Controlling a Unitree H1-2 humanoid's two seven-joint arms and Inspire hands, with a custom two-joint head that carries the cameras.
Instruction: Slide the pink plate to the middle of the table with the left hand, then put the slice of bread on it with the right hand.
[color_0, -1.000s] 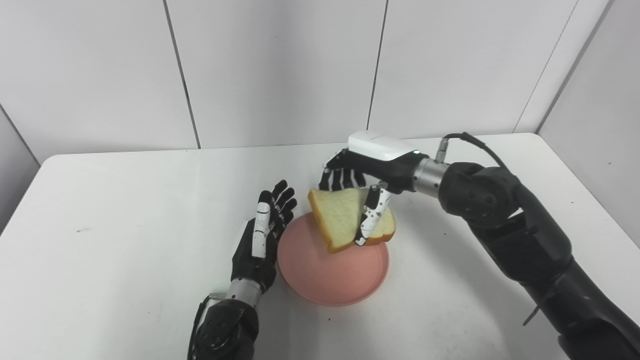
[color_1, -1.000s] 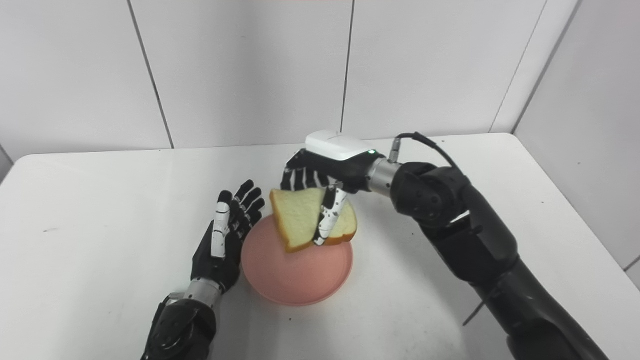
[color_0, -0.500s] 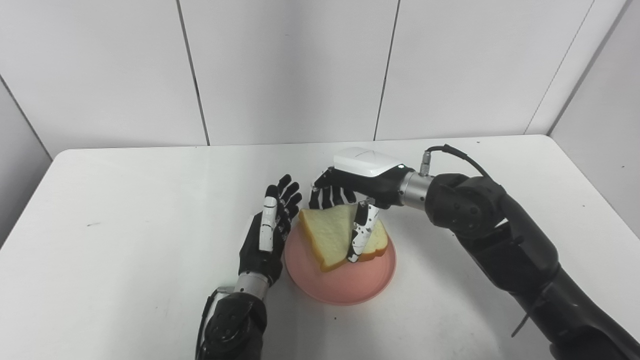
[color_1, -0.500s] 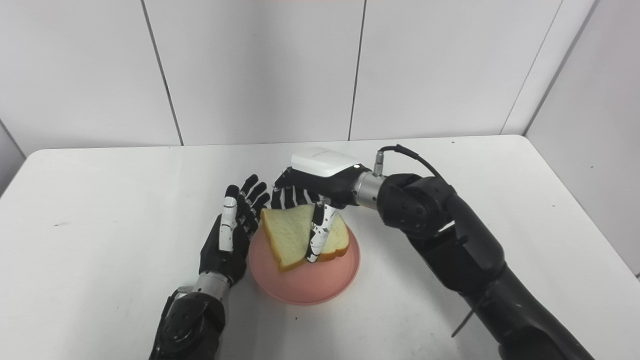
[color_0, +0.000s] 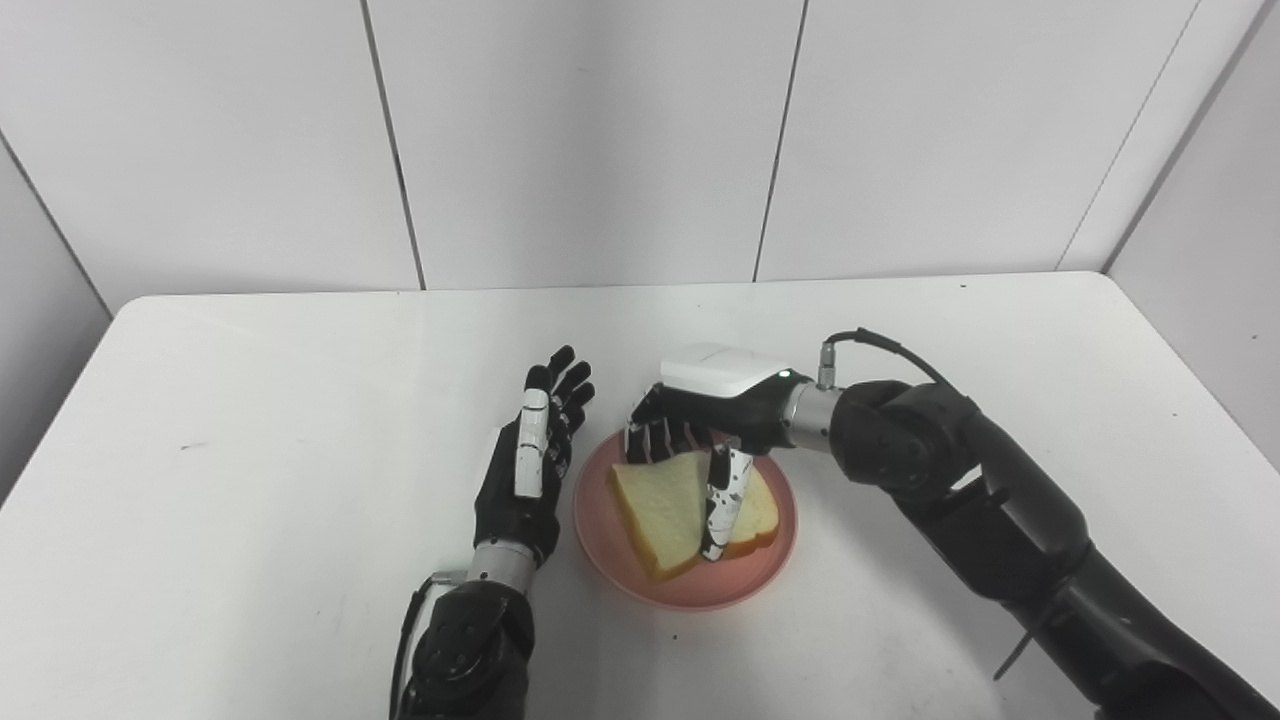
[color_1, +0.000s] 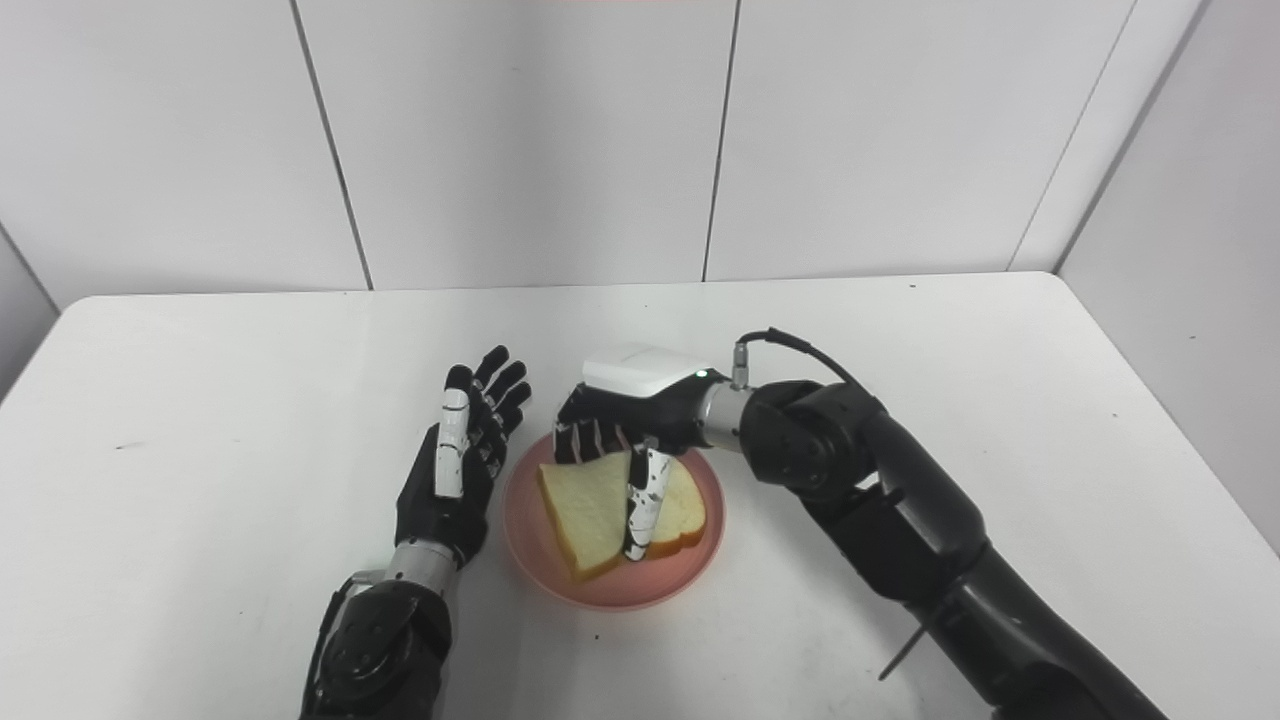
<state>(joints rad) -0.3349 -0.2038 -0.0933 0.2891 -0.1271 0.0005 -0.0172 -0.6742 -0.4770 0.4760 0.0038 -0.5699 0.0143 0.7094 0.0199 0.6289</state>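
Note:
The pink plate (color_0: 745, 585) sits near the middle of the white table. A slice of bread (color_0: 665, 505) lies low over it, tilted, its near corner down at the plate. My right hand (color_0: 705, 420) is shut on the slice, thumb across the top face and the other fingers behind the far edge. My left hand (color_0: 530, 465) stands open, fingers pointing away, just left of the plate's rim and holding nothing. Whether it touches the rim is unclear.
The white table (color_0: 250, 400) ends at a panelled wall behind and has rounded far corners. A black cable (color_0: 880, 345) loops off my right wrist. My right forearm (color_0: 1020, 540) crosses the table's right front part.
The camera has shifted a little. My right hand has lowered the bread from above the plate's far edge down onto the plate. My left hand has stayed beside the rim.

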